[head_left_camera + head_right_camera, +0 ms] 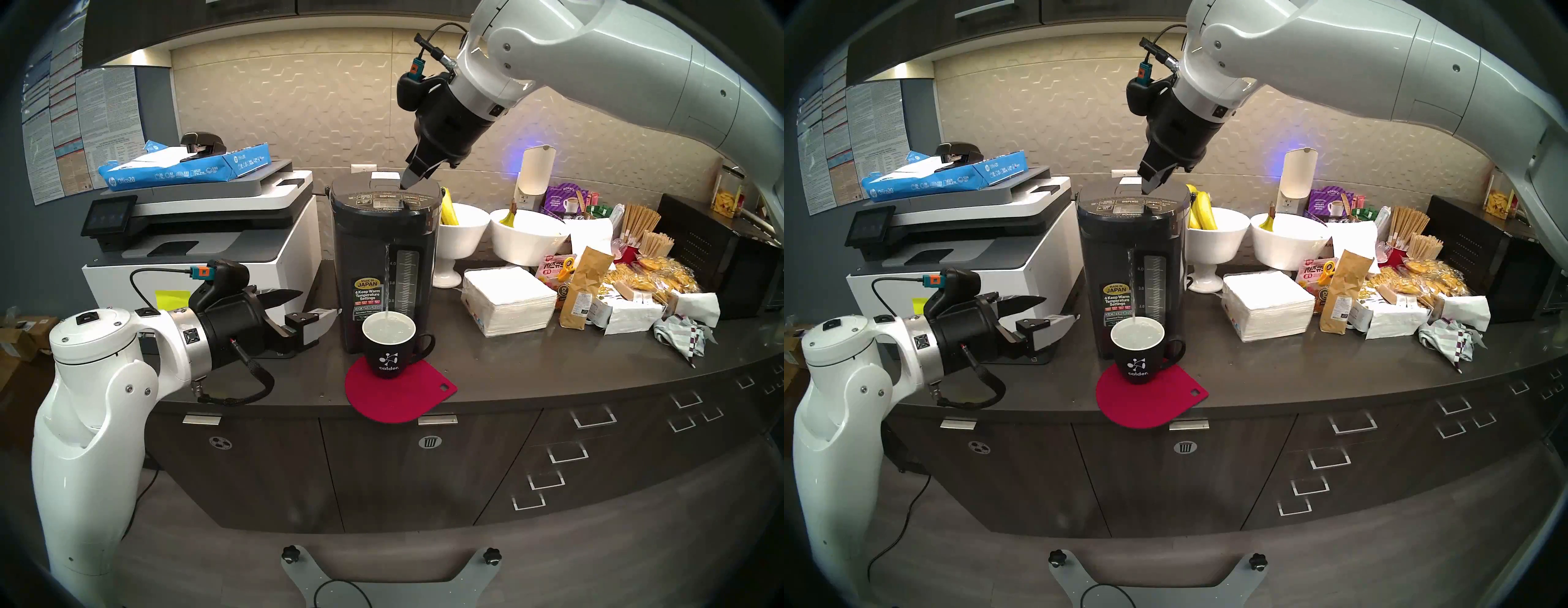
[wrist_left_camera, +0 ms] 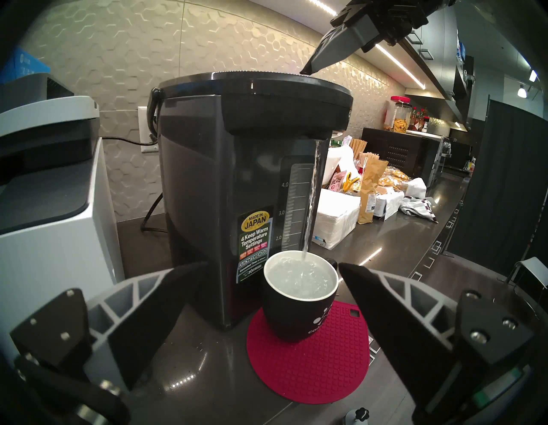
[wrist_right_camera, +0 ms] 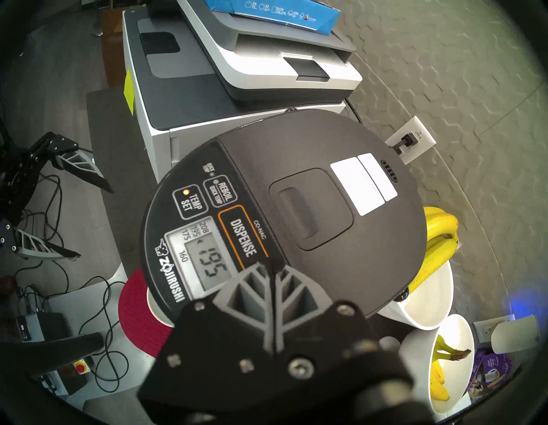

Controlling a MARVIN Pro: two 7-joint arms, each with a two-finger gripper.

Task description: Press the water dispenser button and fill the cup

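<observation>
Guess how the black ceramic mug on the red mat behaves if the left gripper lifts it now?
The black ceramic mug is filled close to its white rim, so it is probably heavy and quick to spill if tilted. Its glazed wall looks smooth, likely slippery. The ribbed red silicone mat probably resists sliding.

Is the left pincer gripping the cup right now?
No, the left pincer stands open short of the cup, its fingers touching nothing.

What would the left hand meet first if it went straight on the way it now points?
Probably the cup. The open left hand points at it across bare counter, its fingers framing the cup in the wrist view. The dispenser stands just behind and beside it, so a slight drift could touch that first.
</observation>
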